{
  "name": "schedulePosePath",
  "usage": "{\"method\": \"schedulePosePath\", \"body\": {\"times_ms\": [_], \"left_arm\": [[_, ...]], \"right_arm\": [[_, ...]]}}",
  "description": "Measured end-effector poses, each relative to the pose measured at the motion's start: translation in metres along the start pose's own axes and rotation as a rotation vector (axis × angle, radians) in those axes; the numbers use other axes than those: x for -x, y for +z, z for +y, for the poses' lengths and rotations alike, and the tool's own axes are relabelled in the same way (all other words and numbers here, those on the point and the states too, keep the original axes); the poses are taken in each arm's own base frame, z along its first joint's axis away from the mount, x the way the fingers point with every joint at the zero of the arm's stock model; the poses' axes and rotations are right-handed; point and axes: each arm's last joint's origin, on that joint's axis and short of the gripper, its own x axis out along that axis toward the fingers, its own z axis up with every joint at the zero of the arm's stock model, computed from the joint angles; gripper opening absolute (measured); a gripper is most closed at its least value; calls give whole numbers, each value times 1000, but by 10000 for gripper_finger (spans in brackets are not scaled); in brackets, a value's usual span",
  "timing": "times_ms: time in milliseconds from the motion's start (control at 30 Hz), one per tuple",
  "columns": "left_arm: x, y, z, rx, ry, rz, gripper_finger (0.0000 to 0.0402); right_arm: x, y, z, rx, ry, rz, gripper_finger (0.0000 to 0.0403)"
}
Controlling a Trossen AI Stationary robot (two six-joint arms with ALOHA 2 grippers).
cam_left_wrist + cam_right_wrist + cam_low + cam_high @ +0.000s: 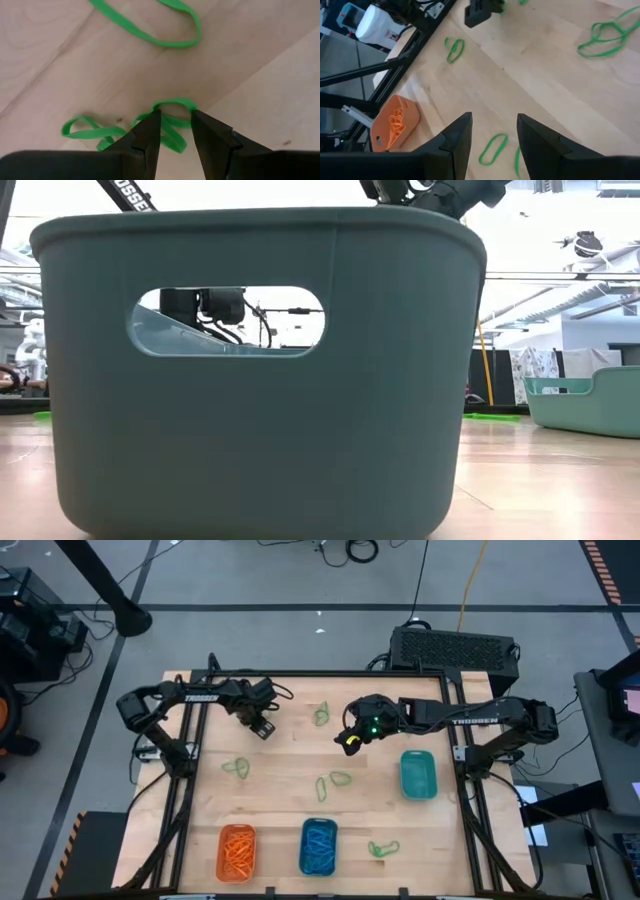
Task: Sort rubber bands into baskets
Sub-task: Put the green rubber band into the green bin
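My left gripper [262, 727] [175, 117] points down at the table's far left, open, low over a green rubber band [172, 105] whose looped end lies between its fingertips. More green bands lie flat on the wood [236, 768] [322, 715] [335, 782] [383, 848]. My right gripper [350, 743] [492, 122] hangs open above the table's middle, with nothing between its fingers. The orange basket [237, 851] and the blue basket [318, 846] stand at the near edge with bands inside. The teal basket [417, 775] stands at the right. My left gripper comes at the green band's looped end [172, 104] from above, one fingertip [152, 122] on each side of it. The band lies flat on the table. I cannot tell whether the fingertips touch it.
A basket wall [260, 380] close to the camera fills most of the low view. Black frame rails [185, 790] [470, 790] run along both table sides. A black box [455, 645] sits behind the far edge. Green bands lie on the wood between the baskets and the arms.
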Motion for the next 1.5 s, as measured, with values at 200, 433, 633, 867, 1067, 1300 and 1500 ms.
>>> {"method": "schedulePosePath", "body": {"times_ms": [200, 433, 633, 867, 1067, 1300, 1500], "left_arm": [[-4, 2, -1, -5, -12, 8, 114], [0, -2, -11, -64, -52, -3, 10], [23, -10, -29, -123, -137, -73, 3], [73, -25, -53, -121, -306, -268, 2], [118, -31, -86, -124, -657, -513, 1], [159, -32, -122, -176, -1042, -758, 1], [168, -36, -130, -157, -1110, -800, 0]], "right_arm": [[-1, -9, 8, -18, 20, 21, 148], [-1, -24, 21, -2, 50, 61, 148], [-1, -36, 30, 9, 51, 64, 148], [20, -45, 43, 51, 36, -33, 148], [35, -41, 50, 134, 101, -83, 148], [31, -32, 63, 367, 205, -214, 148], [25, -30, 67, 591, 213, -276, 148]]}}
